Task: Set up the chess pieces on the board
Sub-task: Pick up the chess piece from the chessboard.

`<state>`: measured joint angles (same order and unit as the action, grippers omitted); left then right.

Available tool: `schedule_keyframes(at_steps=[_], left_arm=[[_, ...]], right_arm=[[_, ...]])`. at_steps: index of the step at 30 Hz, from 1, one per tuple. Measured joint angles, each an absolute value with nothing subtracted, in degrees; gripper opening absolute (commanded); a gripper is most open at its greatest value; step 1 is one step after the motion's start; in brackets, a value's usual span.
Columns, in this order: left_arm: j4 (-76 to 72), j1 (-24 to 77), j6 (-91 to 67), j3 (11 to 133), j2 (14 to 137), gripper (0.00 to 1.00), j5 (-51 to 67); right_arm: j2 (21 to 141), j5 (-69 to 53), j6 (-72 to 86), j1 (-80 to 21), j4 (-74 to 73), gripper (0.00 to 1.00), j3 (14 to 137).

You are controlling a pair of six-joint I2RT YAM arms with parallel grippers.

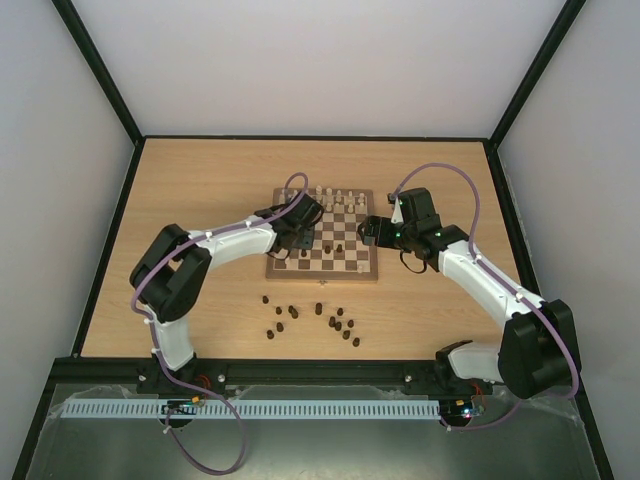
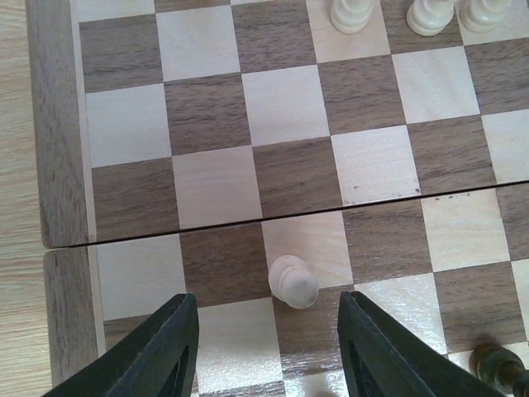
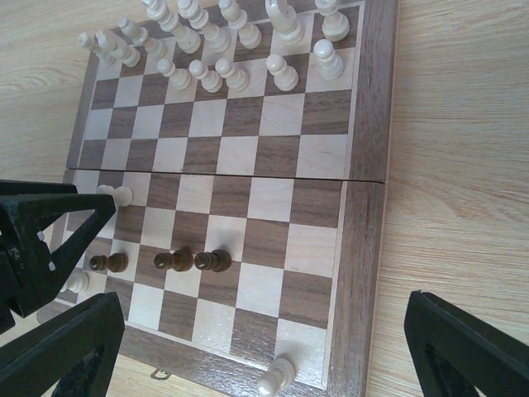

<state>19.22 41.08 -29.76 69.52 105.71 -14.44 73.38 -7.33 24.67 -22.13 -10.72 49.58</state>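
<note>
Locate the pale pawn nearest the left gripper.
Left wrist view: the pale pawn sits on the board just below its fold line, untouched between the open fingers of the left gripper.

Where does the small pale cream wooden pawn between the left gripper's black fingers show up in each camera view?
Top external: hidden under the left gripper, over the square checkered wooden board's left half.
Left wrist: pawn low centre, between the open fingers.
Right wrist: pawn at left edge, mid-height, beside the left gripper's black frame.
Shared landmark: the row of pale cream pieces along the board's far edge.
</note>
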Motion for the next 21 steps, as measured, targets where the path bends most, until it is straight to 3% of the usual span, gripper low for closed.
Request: schedule_keyframes(at_steps=[21], left_arm=[[19.18,41.12,-28.88,72.42,109.69,0.16,-14.48]], right_arm=[[73.38,-7.09,24.67,-22.63,-10.55,0.92,49.28]])
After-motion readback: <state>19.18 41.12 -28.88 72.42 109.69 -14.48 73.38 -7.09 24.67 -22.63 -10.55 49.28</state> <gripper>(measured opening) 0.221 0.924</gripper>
